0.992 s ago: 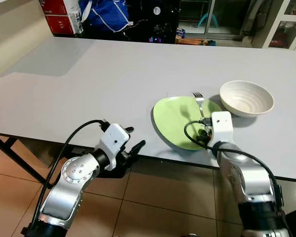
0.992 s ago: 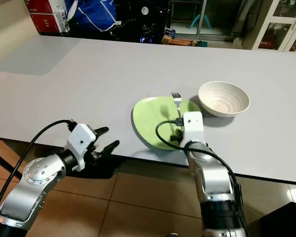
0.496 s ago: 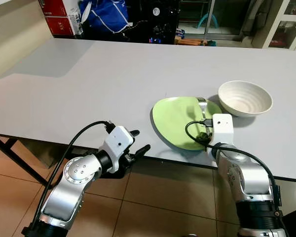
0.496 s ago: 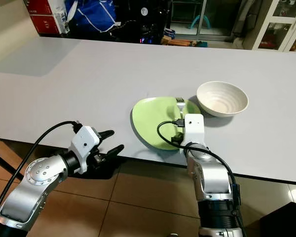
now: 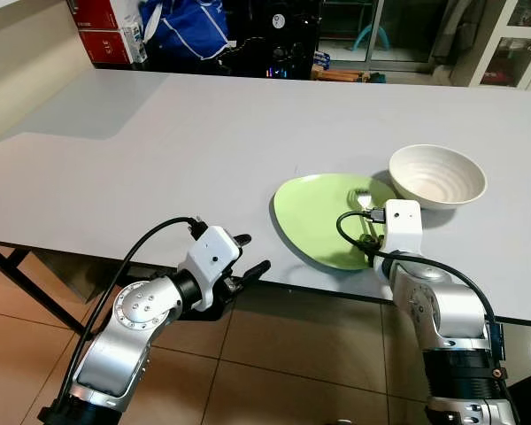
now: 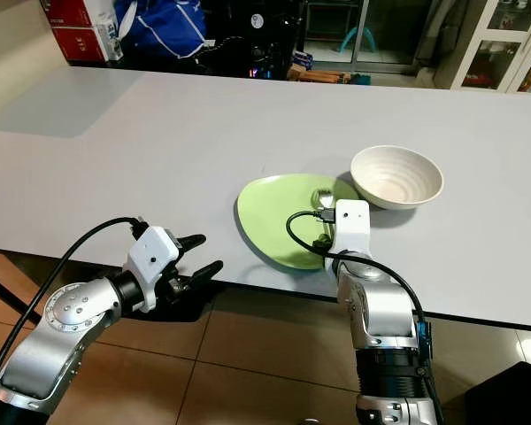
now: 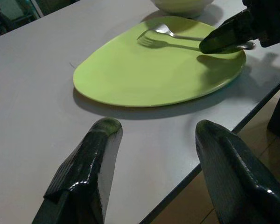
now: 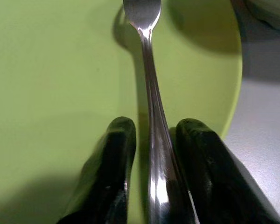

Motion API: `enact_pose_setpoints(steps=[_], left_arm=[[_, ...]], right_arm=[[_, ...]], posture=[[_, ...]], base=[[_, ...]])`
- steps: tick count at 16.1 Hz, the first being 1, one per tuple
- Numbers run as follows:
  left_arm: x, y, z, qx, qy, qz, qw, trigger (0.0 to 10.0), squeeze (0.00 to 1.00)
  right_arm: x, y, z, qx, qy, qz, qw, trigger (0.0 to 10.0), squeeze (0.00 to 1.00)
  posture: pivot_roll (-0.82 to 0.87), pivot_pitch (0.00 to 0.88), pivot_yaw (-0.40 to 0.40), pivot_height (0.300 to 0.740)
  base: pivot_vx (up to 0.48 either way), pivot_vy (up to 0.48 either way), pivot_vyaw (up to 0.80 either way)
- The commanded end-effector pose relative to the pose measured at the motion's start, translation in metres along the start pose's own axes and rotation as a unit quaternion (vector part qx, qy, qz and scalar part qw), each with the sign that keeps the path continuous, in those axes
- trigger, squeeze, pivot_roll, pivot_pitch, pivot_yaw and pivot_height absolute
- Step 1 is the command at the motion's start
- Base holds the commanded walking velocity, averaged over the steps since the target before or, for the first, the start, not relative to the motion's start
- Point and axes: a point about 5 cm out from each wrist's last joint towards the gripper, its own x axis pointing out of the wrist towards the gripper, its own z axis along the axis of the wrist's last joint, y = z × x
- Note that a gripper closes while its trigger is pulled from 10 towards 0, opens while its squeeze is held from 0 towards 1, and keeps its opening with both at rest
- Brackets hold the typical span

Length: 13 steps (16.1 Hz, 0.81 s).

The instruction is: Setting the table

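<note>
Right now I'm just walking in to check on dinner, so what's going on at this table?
The robot is setting the table. Its right claw is partly open around the handle of a fork, which rests on the green plate near the table's front edge. A white bowl sits just behind the plate, on the robot's right. The left claw is open and holds nothing, poised at the table edge to the plate's left.

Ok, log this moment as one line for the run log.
right hand: partly open around fork, resting on green plate | left hand: open, idle at table edge | white bowl: beside plate
</note>
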Motion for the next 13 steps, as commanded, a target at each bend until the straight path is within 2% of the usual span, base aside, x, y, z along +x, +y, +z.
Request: enact_pose_setpoints(steps=[1, 7, 8, 9, 10, 12, 13], left_arm=[[-0.002, -0.001, 0.002, 0.006, 0.002, -0.008, 1.000, 10.0, 0.00], [-0.003, -0.001, 0.001, 0.010, 0.006, -0.010, 1.000, 10.0, 0.00], [-0.003, 0.000, 0.001, 0.010, 0.006, -0.010, 1.000, 10.0, 0.00], [-0.003, 0.000, 0.001, 0.010, 0.006, -0.010, 1.000, 10.0, 0.00], [-0.003, 0.000, 0.001, 0.011, 0.006, -0.010, 1.000, 10.0, 0.00], [-0.003, 0.002, 0.002, 0.018, 0.004, -0.005, 1.000, 10.0, 0.00], [-0.003, 0.005, 0.004, 0.022, -0.002, 0.008, 1.000, 10.0, 0.00]], right_arm=[[0.002, 0.001, -0.002, -0.004, 0.014, 0.002, 1.000, 10.0, 0.00], [0.000, 0.005, 0.006, 0.006, 0.006, 0.015, 1.000, 10.0, 0.00], [-0.001, 0.006, 0.009, 0.012, 0.000, 0.023, 1.000, 10.0, 0.25], [-0.001, 0.006, 0.010, 0.014, -0.002, 0.025, 1.000, 10.0, 0.25], [-0.002, 0.007, 0.012, 0.015, -0.006, 0.029, 0.999, 10.0, 1.00], [-0.006, 0.012, 0.026, 0.008, -0.051, 0.043, 0.998, 10.0, 1.00], [-0.010, 0.012, 0.033, -0.002, -0.079, 0.044, 0.996, 10.0, 0.00]], posture=[[-0.03, 0.018, 0.060, 0.740], [-0.03, 0.018, 0.060, 0.740], [-0.03, 0.019, 0.061, 0.740], [-0.03, 0.019, 0.061, 0.740], [-0.03, 0.018, 0.061, 0.740], [-0.03, 0.017, 0.062, 0.740], [-0.03, 0.017, 0.060, 0.740]], base=[[0.000, 0.000, 0.00], [0.000, 0.000, 0.00], [0.000, 0.000, 0.00], [0.000, 0.000, 0.00], [0.000, 0.000, 0.00], [0.000, 0.000, 0.00], [0.000, 0.000, 0.00]])
